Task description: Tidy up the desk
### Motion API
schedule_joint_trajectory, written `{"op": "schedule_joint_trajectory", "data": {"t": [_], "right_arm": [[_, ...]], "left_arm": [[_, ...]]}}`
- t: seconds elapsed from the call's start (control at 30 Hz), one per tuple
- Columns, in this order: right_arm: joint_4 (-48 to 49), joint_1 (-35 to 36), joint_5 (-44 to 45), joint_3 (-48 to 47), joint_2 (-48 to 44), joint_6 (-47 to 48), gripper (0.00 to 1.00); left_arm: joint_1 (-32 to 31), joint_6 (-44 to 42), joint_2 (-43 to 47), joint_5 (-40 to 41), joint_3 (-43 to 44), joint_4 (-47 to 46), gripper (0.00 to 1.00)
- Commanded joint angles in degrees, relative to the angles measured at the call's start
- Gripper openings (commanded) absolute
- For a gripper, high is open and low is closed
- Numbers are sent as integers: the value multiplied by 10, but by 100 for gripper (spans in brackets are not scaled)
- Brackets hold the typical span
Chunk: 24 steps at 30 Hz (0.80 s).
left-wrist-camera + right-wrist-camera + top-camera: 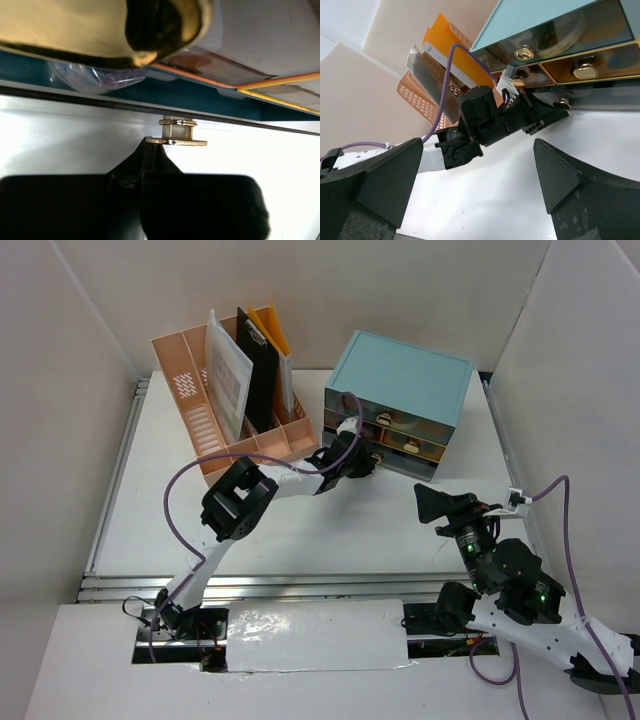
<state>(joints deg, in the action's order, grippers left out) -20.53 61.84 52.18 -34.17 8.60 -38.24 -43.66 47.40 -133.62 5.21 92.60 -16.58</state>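
Observation:
The desk [330, 530] is a white tabletop with rails at its edges. At the back stands a teal drawer cabinet [400, 375] with gold knobs. My left gripper [372, 458] is shut, its pointed tips [156, 146] touching the face of the lowest drawer's gold knob [182, 142]; nothing sits between the jaws. The right wrist view shows that left gripper [562, 114] just under the same knob [563, 103]. My right gripper [430, 502] hovers open over bare desk [500, 200] to the right, a short way in front of the cabinet, with nothing between its fingers [390, 175].
A pink slotted file organizer [200, 420] stands at the back left, holding a black clipboard [258, 370], an orange folder [272, 330] and white sheets [228, 375]. White panel walls close in the sides and back. A purple cable [175, 500] loops off the left arm.

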Motion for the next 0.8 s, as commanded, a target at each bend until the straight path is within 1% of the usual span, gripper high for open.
{"op": "schedule_joint_trajectory", "data": {"t": [0.0, 0.17, 0.27, 0.7, 0.77], "right_arm": [[35, 0, 13, -3, -1, 21, 100], [55, 0, 5, 8, 2, 36, 100], [66, 0, -2, 11, 5, 41, 100], [59, 0, -6, 7, 5, 52, 100], [59, 0, -4, 6, 5, 54, 100]], "left_arm": [[10, 4, 3, -17, -4, -63, 0], [4, 17, 50, -15, -106, -172, 0], [3, 17, 56, -13, -137, -229, 0], [4, 33, 36, -10, -169, -389, 0], [4, 35, 34, -7, -164, -390, 0]]}}
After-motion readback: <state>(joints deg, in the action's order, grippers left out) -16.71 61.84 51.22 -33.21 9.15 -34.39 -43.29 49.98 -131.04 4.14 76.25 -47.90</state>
